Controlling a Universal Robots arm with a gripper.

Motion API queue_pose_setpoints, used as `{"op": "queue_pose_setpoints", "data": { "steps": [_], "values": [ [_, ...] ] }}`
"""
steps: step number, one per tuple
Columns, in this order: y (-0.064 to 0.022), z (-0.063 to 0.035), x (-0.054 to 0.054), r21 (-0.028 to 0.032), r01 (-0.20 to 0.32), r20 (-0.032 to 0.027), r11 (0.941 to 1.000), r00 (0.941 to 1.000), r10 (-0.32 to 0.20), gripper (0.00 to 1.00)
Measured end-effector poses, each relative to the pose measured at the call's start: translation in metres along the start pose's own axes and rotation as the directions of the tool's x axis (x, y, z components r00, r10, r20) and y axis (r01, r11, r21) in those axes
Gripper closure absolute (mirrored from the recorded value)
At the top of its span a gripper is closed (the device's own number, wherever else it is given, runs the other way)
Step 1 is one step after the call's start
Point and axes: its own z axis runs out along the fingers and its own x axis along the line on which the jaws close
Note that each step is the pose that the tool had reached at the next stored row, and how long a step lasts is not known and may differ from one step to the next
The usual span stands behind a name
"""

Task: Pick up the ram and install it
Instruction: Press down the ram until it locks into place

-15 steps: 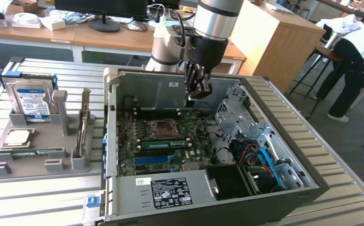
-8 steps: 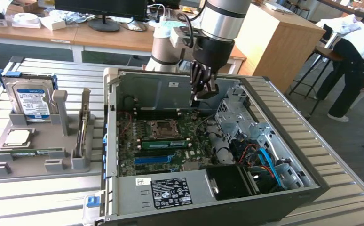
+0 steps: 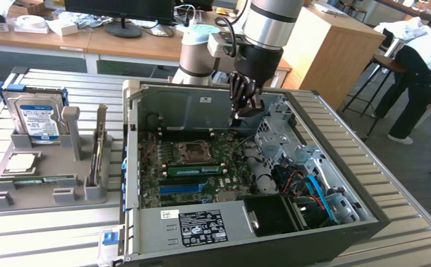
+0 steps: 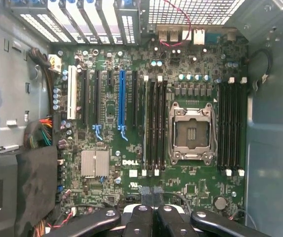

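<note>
A green ram [image 3: 193, 169] stands on edge in a motherboard slot beside the CPU socket [image 3: 193, 151], inside the open computer case. From above, the ram [image 4: 145, 126] shows as a thin pale edge in the slot farthest from the socket [image 4: 191, 133]. My gripper [image 3: 246, 110] hangs over the back of the case, above the motherboard and apart from the ram. Its black fingers [image 4: 140, 219] are pressed together with nothing between them.
A grey holder tray [image 3: 44, 194] sits on the slatted table at the exterior view's left, holding a hard drive [image 3: 39, 119], a chip [image 3: 19, 162] and a thin green strip [image 3: 44, 179]. Case walls, the drive cage [image 3: 279, 136] and cables [image 3: 312, 186] crowd the inside. A person [image 3: 424, 72] bends at the far right.
</note>
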Motion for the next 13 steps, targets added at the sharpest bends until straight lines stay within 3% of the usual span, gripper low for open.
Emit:
{"op": "queue_pose_setpoints", "data": {
  "steps": [13],
  "values": [
    [-0.0027,0.0019,0.0000,0.0000,0.000,0.0000,1.0000,1.0000,0.000,0.90]
  ]
}}
